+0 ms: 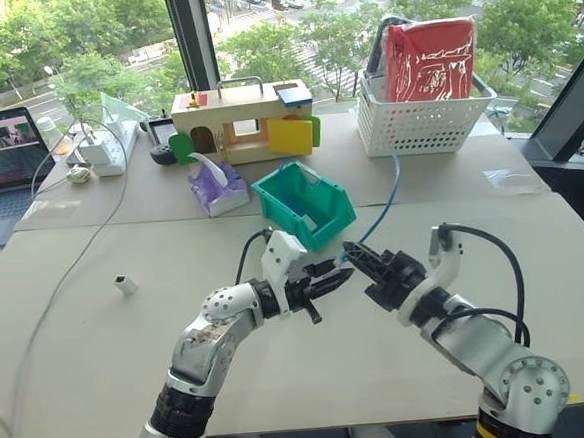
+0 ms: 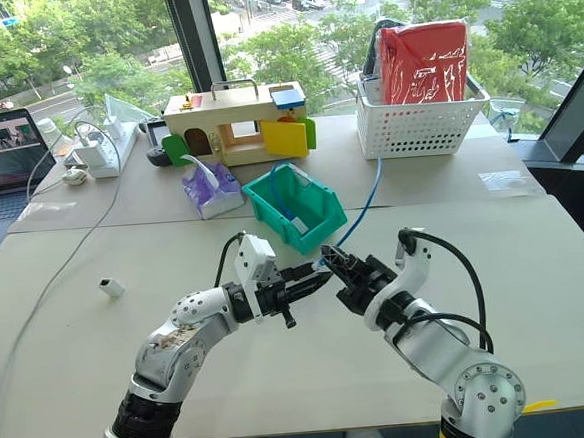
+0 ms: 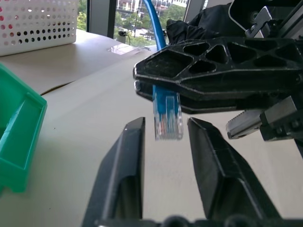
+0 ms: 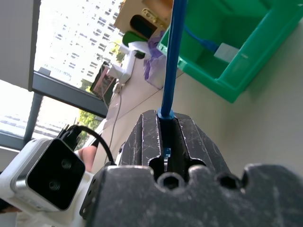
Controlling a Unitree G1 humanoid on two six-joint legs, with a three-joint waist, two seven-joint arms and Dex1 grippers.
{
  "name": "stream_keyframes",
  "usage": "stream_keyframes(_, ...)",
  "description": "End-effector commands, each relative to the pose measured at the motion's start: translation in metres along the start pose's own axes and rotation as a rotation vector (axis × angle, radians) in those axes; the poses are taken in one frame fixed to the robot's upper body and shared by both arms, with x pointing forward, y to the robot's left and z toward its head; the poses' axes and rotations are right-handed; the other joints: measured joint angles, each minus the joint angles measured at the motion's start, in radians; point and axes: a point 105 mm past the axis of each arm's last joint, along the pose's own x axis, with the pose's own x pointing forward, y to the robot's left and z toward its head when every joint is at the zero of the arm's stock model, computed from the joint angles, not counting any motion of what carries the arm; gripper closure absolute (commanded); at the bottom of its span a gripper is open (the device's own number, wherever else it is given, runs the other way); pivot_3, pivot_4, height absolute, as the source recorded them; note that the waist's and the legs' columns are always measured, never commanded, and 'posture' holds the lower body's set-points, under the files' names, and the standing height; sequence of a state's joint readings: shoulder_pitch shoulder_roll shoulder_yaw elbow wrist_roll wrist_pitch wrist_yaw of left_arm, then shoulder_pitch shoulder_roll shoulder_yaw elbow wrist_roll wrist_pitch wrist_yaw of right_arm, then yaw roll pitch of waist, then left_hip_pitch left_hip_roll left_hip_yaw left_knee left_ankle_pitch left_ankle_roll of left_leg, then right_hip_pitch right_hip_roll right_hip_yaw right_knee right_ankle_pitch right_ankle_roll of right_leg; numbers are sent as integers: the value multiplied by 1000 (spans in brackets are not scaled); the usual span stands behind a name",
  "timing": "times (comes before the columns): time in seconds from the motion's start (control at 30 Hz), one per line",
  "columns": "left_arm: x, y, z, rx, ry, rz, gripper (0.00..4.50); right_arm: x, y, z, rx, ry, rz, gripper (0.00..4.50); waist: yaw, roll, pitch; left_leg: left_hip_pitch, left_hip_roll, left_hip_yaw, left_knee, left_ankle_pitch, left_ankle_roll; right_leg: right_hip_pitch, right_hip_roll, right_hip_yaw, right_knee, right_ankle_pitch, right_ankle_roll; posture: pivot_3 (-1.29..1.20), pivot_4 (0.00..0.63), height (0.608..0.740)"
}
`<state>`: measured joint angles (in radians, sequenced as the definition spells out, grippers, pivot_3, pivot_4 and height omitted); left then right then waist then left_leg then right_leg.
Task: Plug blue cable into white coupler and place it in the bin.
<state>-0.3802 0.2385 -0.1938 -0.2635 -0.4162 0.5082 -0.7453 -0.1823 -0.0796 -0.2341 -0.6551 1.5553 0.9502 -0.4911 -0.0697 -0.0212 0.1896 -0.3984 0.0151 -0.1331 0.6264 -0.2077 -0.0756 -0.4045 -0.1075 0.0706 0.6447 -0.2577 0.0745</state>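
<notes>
Blue cable (image 1: pixel 389 194), teal-green bin (image 1: pixel 338 219)

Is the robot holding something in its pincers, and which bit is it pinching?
The right pincer pinches the blue cable just behind its plug. The left pincer is open, holding nothing.

windows (image 1: pixel 258 21): wide, dark frames, daylight, trees and street outside | tabletop (image 1: pixel 134 390): pale beige, second one behind | laptop (image 1: pixel 2 159): open, far left | white basket (image 1: pixel 420 120): by the glass, red bag inside
</notes>
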Motion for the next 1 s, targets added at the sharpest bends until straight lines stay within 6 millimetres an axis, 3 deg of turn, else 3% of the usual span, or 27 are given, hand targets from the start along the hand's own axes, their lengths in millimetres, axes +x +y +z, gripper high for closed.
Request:
stream_keyframes(0.03,-22,17,22,48,-53,32,1338,-2,7,5,7,-21,40,4500,0,0,0,0,0,0,0,0,0,0,0,0,0,0,0,0,150,740)
stream_keyframes(0.13,-53,34,24,208,37,66,201,-1,5,10,0,-25,41,4500,-3,0,0,0,0,0,0,0,0,0,0,0,0,0,0,0,150,740)
stream_keyframes(0.17,-59,38,28,219,29,79,28,0,5,11,0,-24,44,4500,-1,0,0,0,0,0,0,0,0,-1,0,0,0,0,0,0,150,740)
stream_keyframes(0.23,-75,52,49,209,-44,159,28,1,7,10,5,-13,59,4500,2,0,0,0,0,0,0,0,0,-1,0,0,0,0,0,0,150,740)
stream_keyframes(0.33,-137,90,74,253,-124,404,28,4,9,6,21,18,93,4500,3,0,0,-1,1,0,0,0,0,-1,0,0,-1,0,-1,0,150,740)
stream_keyframes(0.47,-207,113,71,258,-107,649,28,8,12,2,32,62,136,4500,-14,0,1,1,1,0,-2,-1,1,-1,0,0,0,0,-2,0,150,740)
stream_keyframes(0.6,-257,128,56,264,-59,869,28,10,14,-2,33,97,158,4500,3,0,1,0,1,0,-1,-1,1,-1,0,0,0,0,-2,0,150,740)
stream_keyframes(0.77,-286,131,40,245,-66,1032,28,12,15,-5,37,125,172,4500,8,-1,1,0,1,0,-1,-1,1,-1,0,0,-1,0,-2,0,150,740)
stream_keyframes(1.0,-288,129,0,179,-1,1117,28,14,15,-7,35,139,173,4500,5,-2,0,0,1,0,-1,0,1,-1,0,0,1,0,-2,0,150,740)
